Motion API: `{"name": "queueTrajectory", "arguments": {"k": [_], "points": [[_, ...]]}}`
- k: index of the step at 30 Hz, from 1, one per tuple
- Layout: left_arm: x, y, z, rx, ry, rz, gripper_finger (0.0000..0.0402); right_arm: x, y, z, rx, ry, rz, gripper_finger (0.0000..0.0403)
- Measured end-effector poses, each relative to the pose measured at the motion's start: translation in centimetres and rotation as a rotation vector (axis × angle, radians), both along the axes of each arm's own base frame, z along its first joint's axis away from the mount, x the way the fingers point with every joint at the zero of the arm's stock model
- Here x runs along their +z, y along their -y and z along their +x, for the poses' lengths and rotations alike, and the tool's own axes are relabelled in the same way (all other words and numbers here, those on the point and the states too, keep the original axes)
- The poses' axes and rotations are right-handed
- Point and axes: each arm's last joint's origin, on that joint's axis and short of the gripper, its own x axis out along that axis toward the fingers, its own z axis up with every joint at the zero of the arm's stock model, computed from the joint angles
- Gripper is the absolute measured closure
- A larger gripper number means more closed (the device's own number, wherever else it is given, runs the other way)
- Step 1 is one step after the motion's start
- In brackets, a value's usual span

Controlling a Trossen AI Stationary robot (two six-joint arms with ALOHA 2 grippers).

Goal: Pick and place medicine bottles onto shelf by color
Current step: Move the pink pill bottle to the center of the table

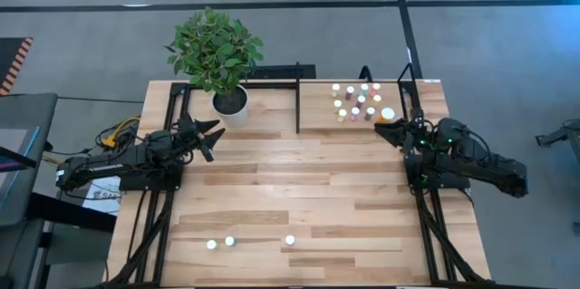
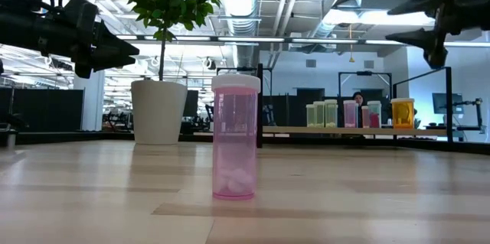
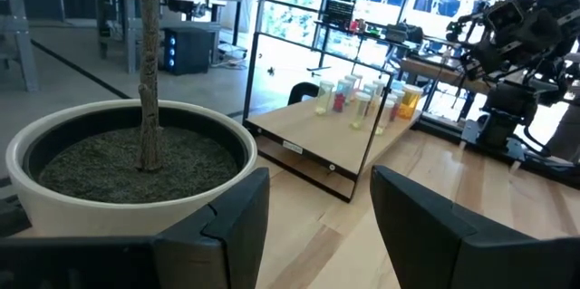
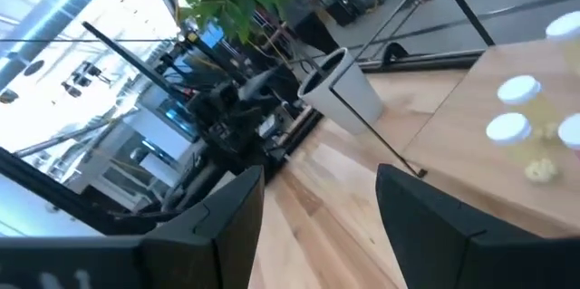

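Both my left pincer (image 1: pixel 210 135) and right pincer (image 1: pixel 390 131) hang part-open, empty, since three bottles (image 1: pixel 228 242) wait unsorted near the counter's (image 1: pixel 299 189) front edge.

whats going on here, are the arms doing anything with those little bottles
Neither arm holds anything right now. The left gripper hangs open beside the white plant pot, and the right gripper hangs open, jaws empty, just in front of the shelf. A cluster of small medicine bottles already stands on the shelf, along with a larger orange bottle. Three more bottles wait near the table's front edge; the one nearest the low camera is a pink bottle.
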Motion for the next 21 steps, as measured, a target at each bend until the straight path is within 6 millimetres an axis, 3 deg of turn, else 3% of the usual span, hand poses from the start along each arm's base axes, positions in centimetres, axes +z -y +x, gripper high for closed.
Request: {"name": "queueTrajectory", "arguments": {"k": [8, 13, 21], "points": [[0.0, 0.0, 0.0, 0.0, 0.0, 0.0, 0.022, -1.0, 0.0, 0.0, -0.012, -0.091, 0.042, 0.0169], [0.0, 0.0, 0.0, 0.0, 0.0, 0.0, 0.022, -2.7, 0.3, 0.8, -0.014, -0.076, 0.044, 0.0169], [0.0, 0.0, 0.0, 0.001, 0.0, 0.0, 0.022, -3.9, 0.4, 1.3, -0.013, -0.043, 0.086, 0.0169]]}}
